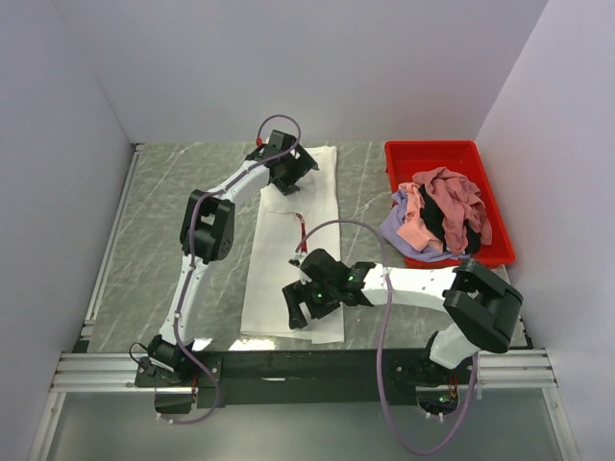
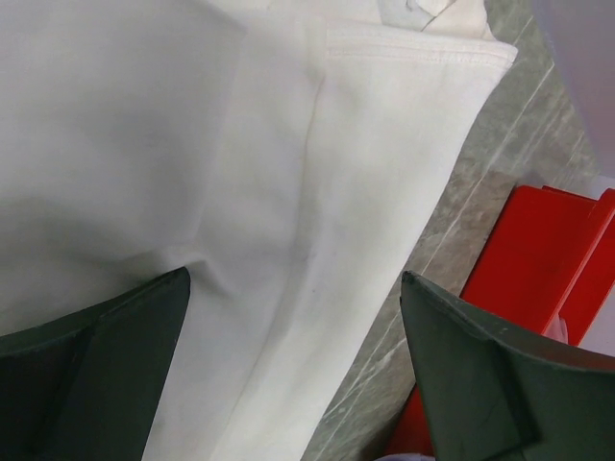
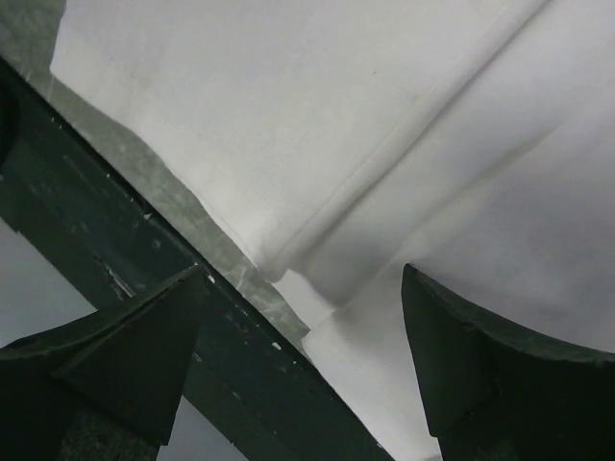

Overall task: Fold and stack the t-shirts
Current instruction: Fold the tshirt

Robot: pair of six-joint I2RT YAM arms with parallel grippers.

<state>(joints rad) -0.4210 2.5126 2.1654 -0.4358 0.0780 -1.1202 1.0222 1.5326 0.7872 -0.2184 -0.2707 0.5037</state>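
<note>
Left side of the bench (image 1: 159, 216): bare grey-green marbled top; the left arm (image 1: 207, 226) rises from the near edge and reaches toward the far wall.
Left end effector (image 1: 288, 171): over the far end of the white t-shirt (image 1: 279, 279), jaws wide apart with nothing between them. In the wrist view its dark fingers (image 2: 96, 370) stand on either side of smooth white cloth. Whether the tips touch the cloth cannot be told.
White t-shirt: flat on the middle of the bench, a long narrow strip running from far to near, its sides folded in lengthwise.
Hem (image 2: 423, 53): a stitched edge at the shirt's far end, just beside bare bench.
Right end effector (image 1: 306, 309): over the near end of the same shirt, jaws apart and empty. Its fingers (image 3: 500, 365) frame a folded edge and a corner of the cloth.
Rail (image 3: 115, 259): dark bar along the near edge of the bench, just beside the shirt's near corner.
Red bin (image 1: 447, 152): on the far right of the bench, apart from the flat shirt.
Pile of t-shirts (image 1: 447, 197): crumpled inside the bin, pink on top, some dark cloth in the middle.
Lavender t-shirt (image 1: 396, 230): at the pile's near left, bulging over the bin's wall.
</note>
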